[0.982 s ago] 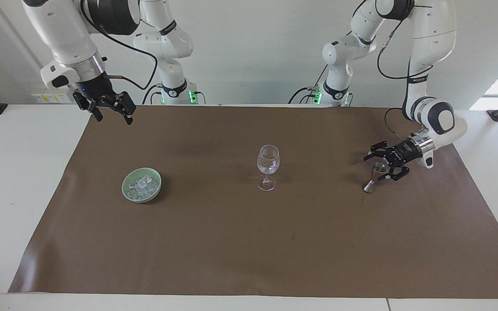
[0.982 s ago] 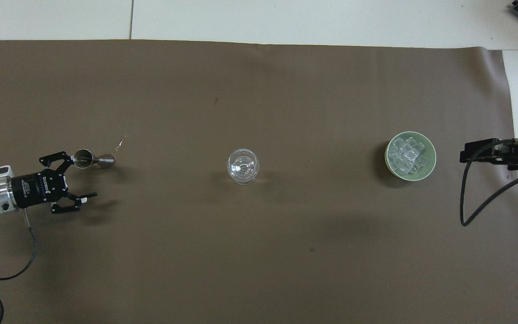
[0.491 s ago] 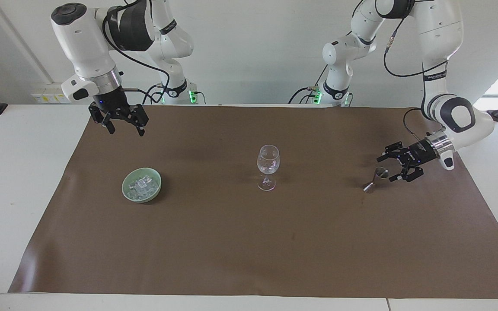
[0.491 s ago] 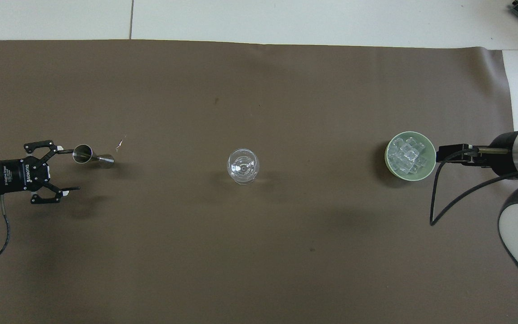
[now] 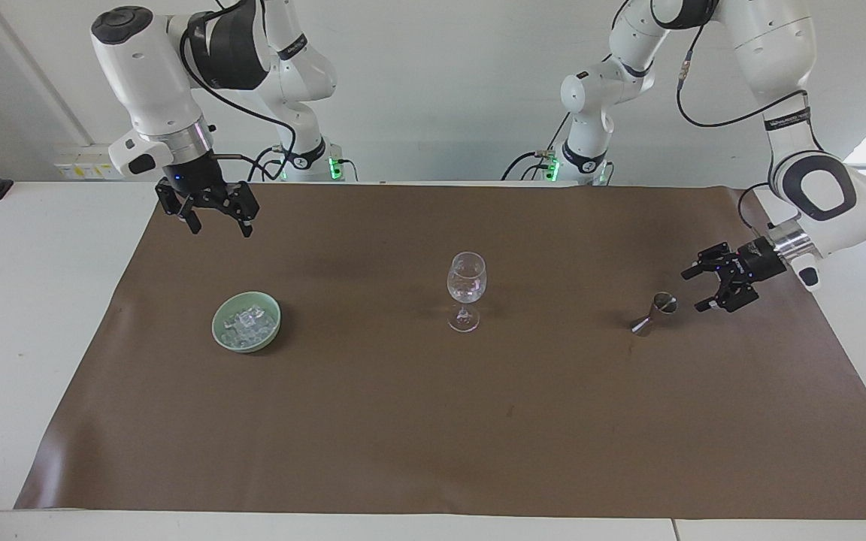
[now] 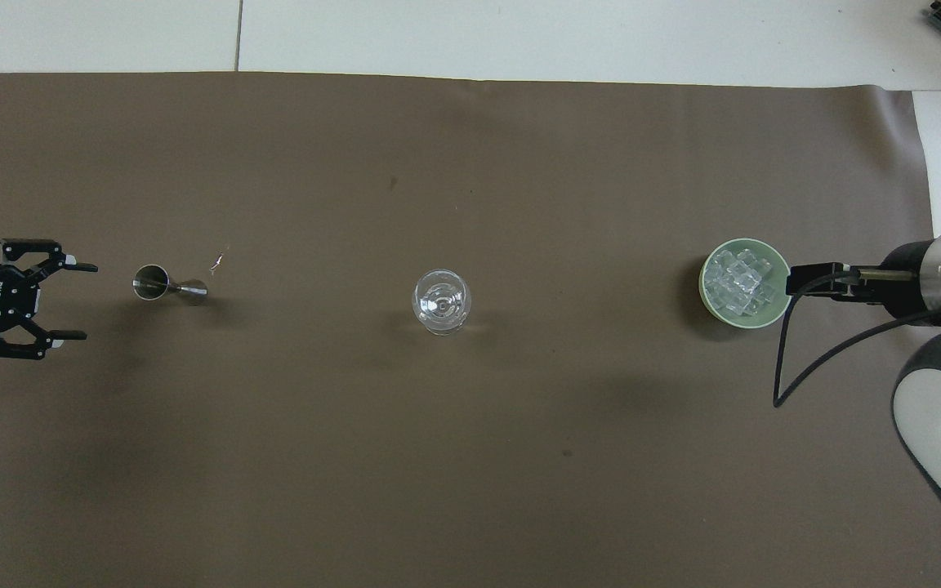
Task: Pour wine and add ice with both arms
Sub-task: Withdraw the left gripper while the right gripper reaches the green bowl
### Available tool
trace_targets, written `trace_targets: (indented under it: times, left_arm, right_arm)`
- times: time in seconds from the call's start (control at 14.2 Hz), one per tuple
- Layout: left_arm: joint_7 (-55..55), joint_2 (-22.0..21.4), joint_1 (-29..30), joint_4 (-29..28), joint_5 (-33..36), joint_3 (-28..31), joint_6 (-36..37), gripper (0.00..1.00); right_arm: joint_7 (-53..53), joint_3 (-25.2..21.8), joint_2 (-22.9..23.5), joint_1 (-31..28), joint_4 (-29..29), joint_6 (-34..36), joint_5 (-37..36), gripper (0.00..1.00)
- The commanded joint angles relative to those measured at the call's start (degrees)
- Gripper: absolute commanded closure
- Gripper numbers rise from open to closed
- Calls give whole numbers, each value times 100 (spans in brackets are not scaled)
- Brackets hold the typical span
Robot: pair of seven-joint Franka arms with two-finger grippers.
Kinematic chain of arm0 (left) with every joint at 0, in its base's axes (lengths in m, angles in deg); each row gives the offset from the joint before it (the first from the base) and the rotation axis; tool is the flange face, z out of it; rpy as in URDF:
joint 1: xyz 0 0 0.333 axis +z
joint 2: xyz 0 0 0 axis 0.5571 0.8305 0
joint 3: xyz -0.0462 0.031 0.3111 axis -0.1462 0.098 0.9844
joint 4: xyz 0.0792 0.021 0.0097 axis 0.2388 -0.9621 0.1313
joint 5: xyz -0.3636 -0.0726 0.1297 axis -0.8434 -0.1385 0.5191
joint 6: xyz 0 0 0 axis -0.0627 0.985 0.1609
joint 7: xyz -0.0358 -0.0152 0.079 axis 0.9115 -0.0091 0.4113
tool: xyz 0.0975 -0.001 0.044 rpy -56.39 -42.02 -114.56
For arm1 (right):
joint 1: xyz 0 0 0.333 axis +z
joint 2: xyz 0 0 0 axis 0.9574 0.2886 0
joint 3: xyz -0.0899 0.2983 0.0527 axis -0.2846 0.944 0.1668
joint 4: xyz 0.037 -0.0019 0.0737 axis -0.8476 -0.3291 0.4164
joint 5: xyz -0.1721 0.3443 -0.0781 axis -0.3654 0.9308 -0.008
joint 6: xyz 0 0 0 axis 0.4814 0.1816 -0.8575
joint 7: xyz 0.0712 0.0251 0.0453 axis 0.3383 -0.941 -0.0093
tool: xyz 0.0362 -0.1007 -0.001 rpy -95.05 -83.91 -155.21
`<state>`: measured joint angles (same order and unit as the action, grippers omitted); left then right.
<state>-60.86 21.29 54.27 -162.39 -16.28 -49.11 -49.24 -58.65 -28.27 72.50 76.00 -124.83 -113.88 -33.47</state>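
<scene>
On the brown mat that covers most of the table, the two arms are the largest things, and both grippers are empty. The right gripper hangs with its fingers spread wide, above the mat between the robots and the green bowl, not touching it. The left gripper is also wide open, low and just beside the steel jigger, which stands upright and free of the fingers. The wine glass stands upright in the middle of the mat, well apart from both. The ice lies heaped in the bowl, toward the right arm's end. The wine step looks finished, so the ice step seems in hand: the right gripper should come down over the bowl, close gently on one slippery cube, and carry it to the glass.
</scene>
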Motion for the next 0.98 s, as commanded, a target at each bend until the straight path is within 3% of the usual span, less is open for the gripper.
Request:
trace_targets:
  times: [0.0,0.21,0.56,0.77,0.91]
  left_arm:
    - [120,-490,-405,159,581,34,39,0]
    - [242,-711,-600,553,889,8,267,0]
    - [279,-816,-1319,1704,1908,-19,865,0]
    - [357,-983,-1688,1907,2155,-80,804,0]
    - [681,-1115,-2022,1970,2698,-98,839,0]
  right_arm:
    - [-162,4,86,-23,-77,-222,70,0]
    - [-180,4,104,-23,-243,-432,70,0]
    - [-197,4,104,-32,-323,-530,79,0]
    - [-197,4,95,-32,-350,-530,79,0]
    - [-197,4,121,-32,-350,-539,79,0]
